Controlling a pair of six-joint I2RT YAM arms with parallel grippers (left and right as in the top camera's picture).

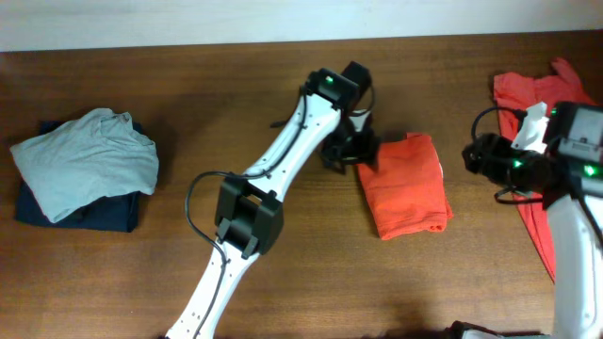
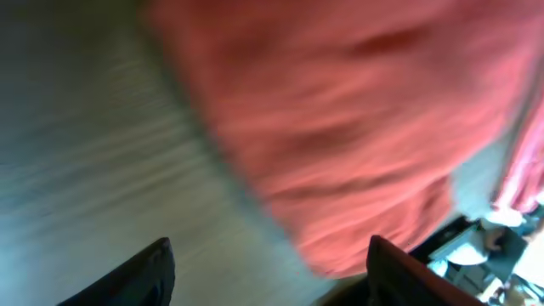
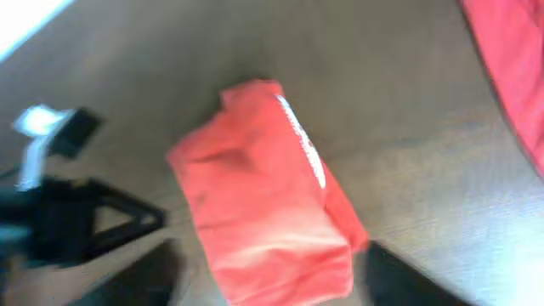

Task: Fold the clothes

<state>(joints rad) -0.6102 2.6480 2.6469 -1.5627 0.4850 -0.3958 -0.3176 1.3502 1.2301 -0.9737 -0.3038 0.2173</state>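
Two orange-red shirts: folded shirt at centre of table, crumpled shirt at right edge. One grey garment atop one navy garment, far left. Jaws apart, empty: left end effector, right end effector.

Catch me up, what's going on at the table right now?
A folded orange-red T-shirt lies in the middle of the table. The left gripper sits at its left edge, jaws open, holding nothing. The right gripper hangs open between it and an unfolded orange-red shirt at the right edge.
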